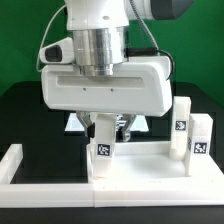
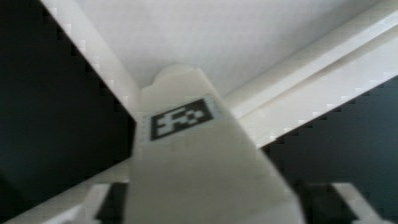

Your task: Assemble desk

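Note:
My gripper (image 1: 105, 133) is closing on a white square leg block (image 1: 104, 148) with a marker tag, which stands upright at the near left corner of the white rimmed tabletop panel (image 1: 145, 168). Whether the leg touches the panel I cannot tell. Two more leg blocks (image 1: 182, 124) (image 1: 200, 145) stand upright at the panel's right side in the exterior view. In the wrist view the first leg (image 2: 192, 150) fills the middle between my fingers (image 2: 96, 205), with its tag facing the camera and the panel's rim (image 2: 267, 75) beyond it. The fourth leg is hidden.
A low white border wall (image 1: 22, 165) runs along the exterior view's left and front. Part of the marker board (image 1: 140, 124) shows behind my gripper on the black table. My arm's wide white hand body (image 1: 105, 90) hides the table's middle.

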{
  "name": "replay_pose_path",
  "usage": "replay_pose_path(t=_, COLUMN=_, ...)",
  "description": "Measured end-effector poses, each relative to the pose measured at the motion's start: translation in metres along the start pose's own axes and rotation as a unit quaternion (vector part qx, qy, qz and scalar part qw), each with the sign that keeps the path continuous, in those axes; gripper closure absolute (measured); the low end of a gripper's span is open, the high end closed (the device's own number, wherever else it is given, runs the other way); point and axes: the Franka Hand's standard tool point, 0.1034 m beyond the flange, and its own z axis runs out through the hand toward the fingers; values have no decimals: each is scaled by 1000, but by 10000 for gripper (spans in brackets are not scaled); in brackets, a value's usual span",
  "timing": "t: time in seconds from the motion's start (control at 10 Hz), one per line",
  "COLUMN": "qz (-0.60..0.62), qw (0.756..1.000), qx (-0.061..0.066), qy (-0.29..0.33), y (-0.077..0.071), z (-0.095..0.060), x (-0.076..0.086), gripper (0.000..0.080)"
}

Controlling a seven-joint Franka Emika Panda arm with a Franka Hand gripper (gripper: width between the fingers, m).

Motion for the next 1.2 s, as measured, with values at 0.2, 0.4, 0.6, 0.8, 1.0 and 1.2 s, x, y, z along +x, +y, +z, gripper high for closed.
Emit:
replay_pose_path(t=0.2, qz=88, qw=996, qx=-2, qy=0, y=3, z=1, x=0, gripper=502)
replay_pose_path(t=0.4, qz=228, qw=974, qx=-7, qy=-5, y=5, z=0, x=1, gripper=502)
replay_pose_path(t=0.6, qz=409, qw=912, qx=-5, qy=-25, y=7, z=1, x=-3, gripper=504)
replay_pose_path(t=0.8, qz=554, qw=831, qx=6, qy=-44, y=8, z=0, x=-3, gripper=506)
replay_pose_path(t=1.0, qz=567, qw=823, qx=7, qy=-42, y=8, z=0, x=-3, gripper=506)
replay_pose_path(t=1.2, qz=450, qw=893, qx=7, qy=-17, y=3, z=1, x=-1, gripper=240)
